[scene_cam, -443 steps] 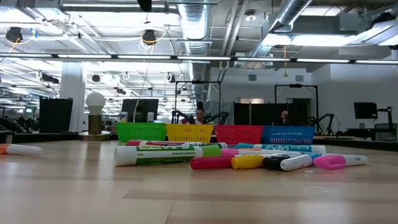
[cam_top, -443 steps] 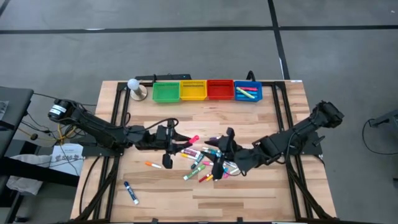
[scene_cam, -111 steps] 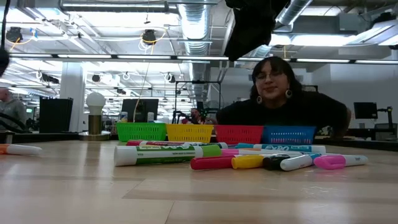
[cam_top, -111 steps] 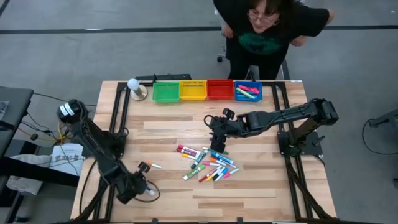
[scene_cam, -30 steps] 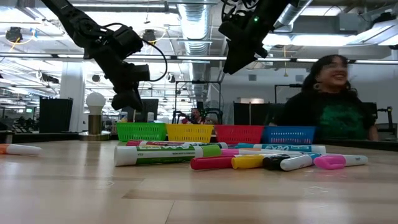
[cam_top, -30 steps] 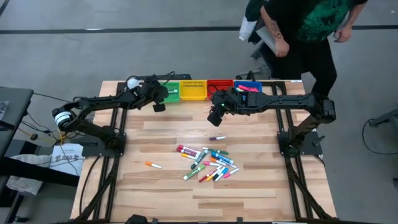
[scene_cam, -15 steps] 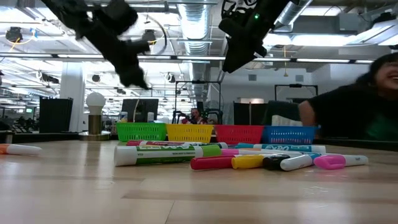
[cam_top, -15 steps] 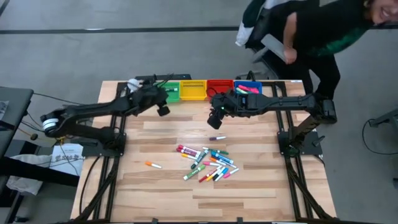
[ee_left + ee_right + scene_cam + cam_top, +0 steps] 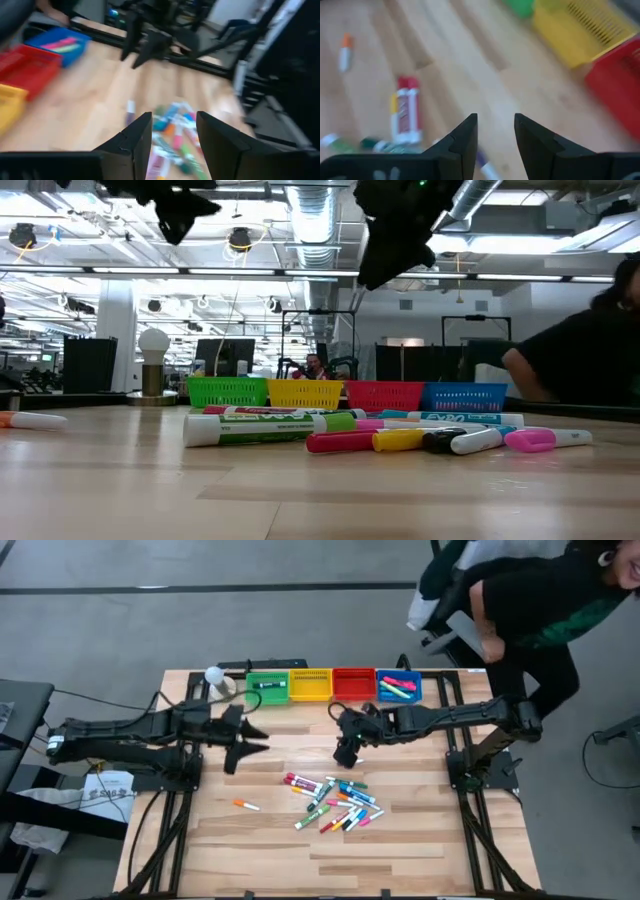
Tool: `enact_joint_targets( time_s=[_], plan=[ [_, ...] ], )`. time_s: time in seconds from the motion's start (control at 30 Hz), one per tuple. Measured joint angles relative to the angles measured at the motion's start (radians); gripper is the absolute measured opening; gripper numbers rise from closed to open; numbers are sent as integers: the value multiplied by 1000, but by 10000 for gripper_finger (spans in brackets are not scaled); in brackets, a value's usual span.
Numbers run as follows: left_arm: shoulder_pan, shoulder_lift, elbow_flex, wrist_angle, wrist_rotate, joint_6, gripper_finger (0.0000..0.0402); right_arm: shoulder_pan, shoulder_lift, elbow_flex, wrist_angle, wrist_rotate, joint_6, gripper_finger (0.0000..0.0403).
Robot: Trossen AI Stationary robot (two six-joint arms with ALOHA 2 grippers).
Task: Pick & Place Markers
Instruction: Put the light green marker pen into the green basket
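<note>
Left gripper (image 9: 243, 740) — now drawn back from green bin (image 9: 266, 687), fingers apart, empty | right gripper (image 9: 345, 752) — lowered, fingers parted, empty, above markers (image 9: 335, 804) heaped mid-table | next pick pending.

Markers (image 9: 335, 805) lie mid-table (image 9: 420, 850); four bins (image 9: 333, 685) line its far edge.

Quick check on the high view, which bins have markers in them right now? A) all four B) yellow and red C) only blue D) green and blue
D: a dark marker lies in the green bin and pink and green markers lie in the blue bin, while the yellow bin and red bin show only bare floor.
</note>
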Motion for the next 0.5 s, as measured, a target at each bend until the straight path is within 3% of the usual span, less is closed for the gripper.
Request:
enact_joint_targets(
  time_s=[0.13,0.27,0.4,0.5],
  plan=[
    [-115,4,0,-1,-6,-87,148,56,1,0,-64,-65,96,118],
    [-244,39,-1,5,-103,-173,143,135,5,0,-85,-83,199,118],
    [-375,107,-1,34,-254,-277,139,228,5,-1,9,-80,331,118],
    [-462,180,-1,106,-284,-290,136,302,10,-1,148,-66,348,118]
  ],
)
